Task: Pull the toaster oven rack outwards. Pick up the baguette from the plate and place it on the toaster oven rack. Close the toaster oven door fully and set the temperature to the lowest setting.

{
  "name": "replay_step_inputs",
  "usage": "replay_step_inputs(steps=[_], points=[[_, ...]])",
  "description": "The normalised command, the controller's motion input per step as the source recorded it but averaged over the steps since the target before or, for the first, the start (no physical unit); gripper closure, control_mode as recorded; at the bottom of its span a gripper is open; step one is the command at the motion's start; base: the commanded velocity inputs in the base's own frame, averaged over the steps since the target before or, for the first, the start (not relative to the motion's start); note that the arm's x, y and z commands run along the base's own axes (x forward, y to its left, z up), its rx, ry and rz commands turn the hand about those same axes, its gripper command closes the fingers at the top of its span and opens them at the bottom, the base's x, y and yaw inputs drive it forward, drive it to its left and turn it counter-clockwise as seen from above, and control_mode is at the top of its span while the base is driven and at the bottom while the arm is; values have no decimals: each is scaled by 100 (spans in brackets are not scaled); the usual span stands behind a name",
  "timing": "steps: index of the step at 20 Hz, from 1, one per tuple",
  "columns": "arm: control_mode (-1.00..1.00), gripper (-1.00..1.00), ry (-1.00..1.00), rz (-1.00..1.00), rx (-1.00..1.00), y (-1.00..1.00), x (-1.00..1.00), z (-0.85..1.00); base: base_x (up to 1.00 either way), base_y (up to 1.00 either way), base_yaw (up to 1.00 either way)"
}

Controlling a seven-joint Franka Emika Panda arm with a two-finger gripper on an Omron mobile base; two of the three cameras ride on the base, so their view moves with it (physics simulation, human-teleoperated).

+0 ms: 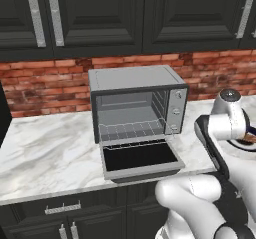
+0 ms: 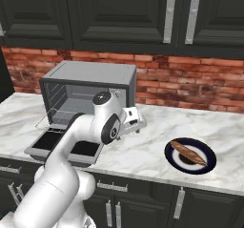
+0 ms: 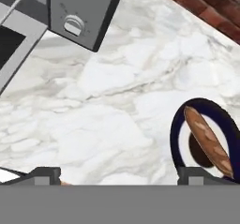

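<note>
From the left base view my own arm covers most of the plate (image 1: pixel 248 144); I see just a sliver at the right edge. In the hand view the plate is cut off at the right and the baguette (image 3: pixel 208 142) ends just inside the frame's lower right. Only one knob (image 3: pixel 74 25) of the toaster oven (image 2: pixel 90 77) falls in that view.

The arm is bent at the elbow over the near table (image 2: pixel 143 150) edge, forearm reaching right. The end effector (image 2: pixel 135 119) hangs above bare marble between oven and plate, jaws spread wide, holding nothing.

The toaster oven door (image 1: pixel 140 158) lies dropped flat toward me. The toaster oven rack (image 1: pixel 132 131) is pulled partway out above it. The baguette lies diagonally across the plate, right of the oven, well apart from it. Brick wall (image 2: pixel 190 81) and dark cabinets (image 2: pixel 119 12) behind.
</note>
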Motion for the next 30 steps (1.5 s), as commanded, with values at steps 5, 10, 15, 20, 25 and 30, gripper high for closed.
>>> replay_step_inputs(steps=[5, 10, 15, 20, 25, 30], points=[[-100, -100, 12, 0, 6, -100, 16, 0, 0, 0, 0], [-100, -100, 6, 0, 3, -100, 16, 0, 0, 0, 0], [-100, -100, 1, 14, 2, -100, 22, -12, 0, 0, 0], [-100, -100, 3, 27, 0, -93, 41, -35, 0, 0, 0], [-100, -100, 13, 27, 0, -51, 52, -47, 0, 0, 0], [-100, -100, 22, 17, 1, -31, 47, -26, 0, 0, 0]])
